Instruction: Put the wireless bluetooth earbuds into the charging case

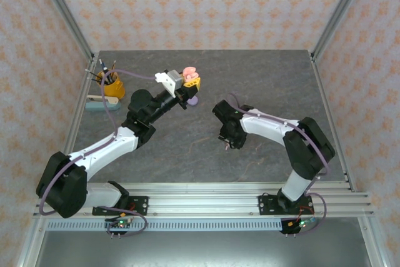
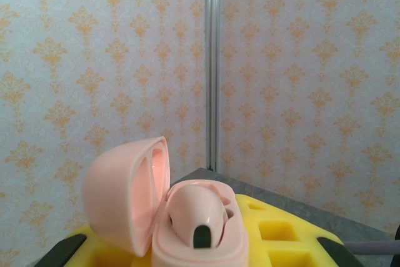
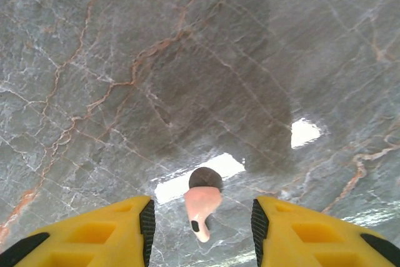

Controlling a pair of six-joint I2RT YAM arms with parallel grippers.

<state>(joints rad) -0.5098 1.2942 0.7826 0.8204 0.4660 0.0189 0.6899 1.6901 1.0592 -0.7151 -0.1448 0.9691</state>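
The right gripper [image 1: 227, 143] points down at the table; its yellow plastic fingers [image 3: 134, 229] with black pads stand apart, and between them lies a salmon-pink stemmed earbud [image 3: 202, 203] with a dark tip, flat on the surface and touching neither finger; nothing is gripped.

The left gripper [image 1: 191, 82] is raised over the far middle of the table; its yellow fingers [image 2: 281, 232] are clamped on a salmon-pink round plastic charging case [image 2: 194, 245]; the case's hinged lid [image 2: 122, 201] stands open to the left, and a second salmon-pink bud [image 2: 194, 207] sits in the case's well, its stem end with a dark mark facing the wrist camera.

Just beside this gripper, on the table, rests a small lilac-purple object [image 1: 192, 99]; whether it is a bud or a case is too small to tell; it lies between the two grippers, nearer the left one.

At the far left corner stands a yellow cup of pens [image 1: 112, 85]; just in front of it lies a teal and beige item [image 1: 99, 103], too small to name; both are well apart from the grippers.

The table [image 1: 262, 79] is grey marbled stone with rust-coloured veins and bright glare near the loose bud; pale walls [image 1: 187, 4] with an orange floral pattern enclose it, joined by aluminium posts [image 1: 65, 10]; the arms stand on a metal rail [image 1: 206, 195] at the near edge.
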